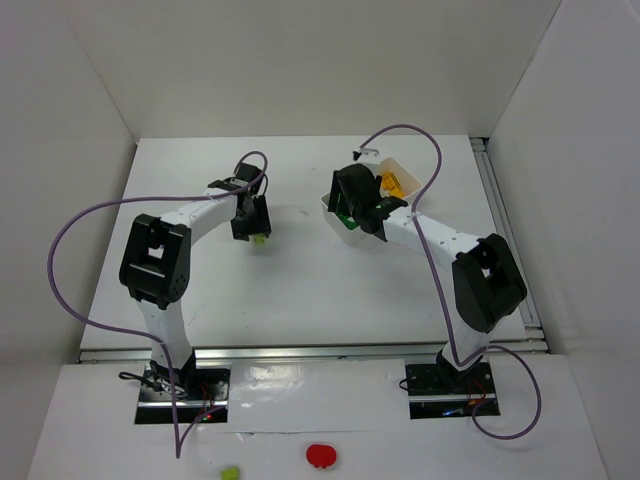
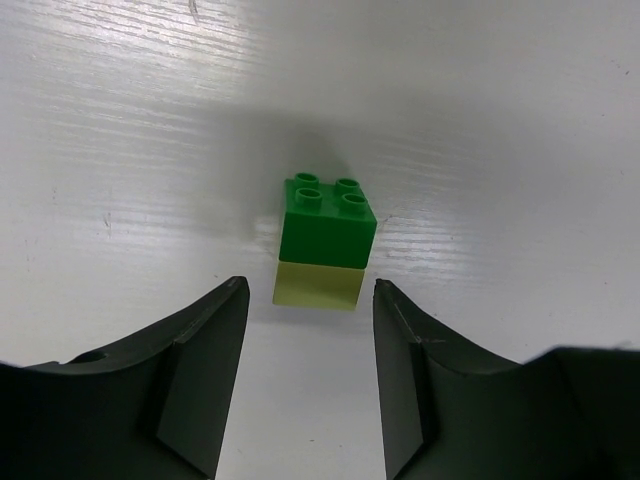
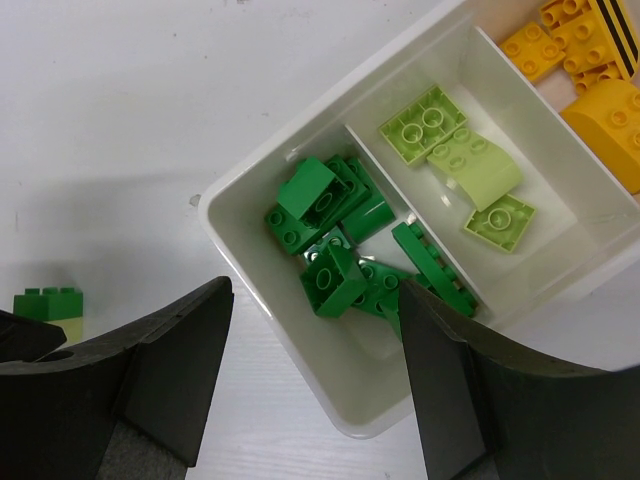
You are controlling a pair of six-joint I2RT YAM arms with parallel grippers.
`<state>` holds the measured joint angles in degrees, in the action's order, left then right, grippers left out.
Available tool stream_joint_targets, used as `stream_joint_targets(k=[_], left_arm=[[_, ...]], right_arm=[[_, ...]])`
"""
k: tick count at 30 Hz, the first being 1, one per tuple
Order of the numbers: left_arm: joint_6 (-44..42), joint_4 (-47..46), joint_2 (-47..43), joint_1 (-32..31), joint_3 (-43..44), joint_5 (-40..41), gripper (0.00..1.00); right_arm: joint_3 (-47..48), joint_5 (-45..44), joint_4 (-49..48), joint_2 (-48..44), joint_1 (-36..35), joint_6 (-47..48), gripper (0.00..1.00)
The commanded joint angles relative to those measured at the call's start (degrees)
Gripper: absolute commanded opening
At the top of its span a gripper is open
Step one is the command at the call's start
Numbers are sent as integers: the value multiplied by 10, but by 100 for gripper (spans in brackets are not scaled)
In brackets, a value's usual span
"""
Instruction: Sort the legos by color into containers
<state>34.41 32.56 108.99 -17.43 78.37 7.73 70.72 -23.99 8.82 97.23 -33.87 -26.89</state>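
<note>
Sorting status: the white tray (image 3: 345, 405) holds dark green bricks (image 3: 330, 235) in its 7 o'clock compartment, lime bricks (image 3: 460, 165) in the middle and orange-yellow bricks (image 3: 590, 70) toward 1 o'clock; one stack is still outside.
Stack: a dark green brick (image 2: 328, 225) sits pressed onto a pale lime brick (image 2: 315, 285), lying on its side on the tabletop (image 2: 150, 120), at 9 o'clock from the tray in the top view.
Left gripper (image 2: 310, 300): released and empty, with the stack just ahead at 12 o'clock, probably lined up for a grasp.
Right gripper (image 3: 315, 295): released and empty, hovering over the green compartment.
Catch: the two colours are joined, so they likely need pulling apart before sorting.
</note>
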Motion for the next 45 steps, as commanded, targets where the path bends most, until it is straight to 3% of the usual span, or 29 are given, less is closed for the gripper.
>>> stream_joint_targets(k=[1,8,12,17,18,20,21,22,29,34,45], left_arm=[[-19,-3,2,2,12,-2,62],[-25,2,7,2,6,-12,48],[-25,-3,7,2,0,-12,48],[-43,-3,7,2,13,-20,26],[-43,-3,0,2,13,-20,19],[-65,-3,-12,2,19,-27,14],[-79,-3,-31,2,19,-35,2],[-87,-3,-42,2,19,-45,0],[-156,-54,-155,2,-9,-98,0],[-191,-84,-200,2,-27,-147,0],[-208,-110,-243,2,-46,-206,0]], right_arm=[[10,-6,10,-20,3,7,74],[10,-6,16,-20,3,7,74],[10,-6,16,-20,3,7,74],[33,9,30,-14,3,13,74],[39,31,37,-14,8,18,74],[73,64,65,1,8,36,74],[88,102,78,7,8,48,74],[102,125,88,14,8,54,74],[199,348,138,38,8,70,74],[224,486,111,66,8,10,74],[276,530,97,114,8,-25,74]])
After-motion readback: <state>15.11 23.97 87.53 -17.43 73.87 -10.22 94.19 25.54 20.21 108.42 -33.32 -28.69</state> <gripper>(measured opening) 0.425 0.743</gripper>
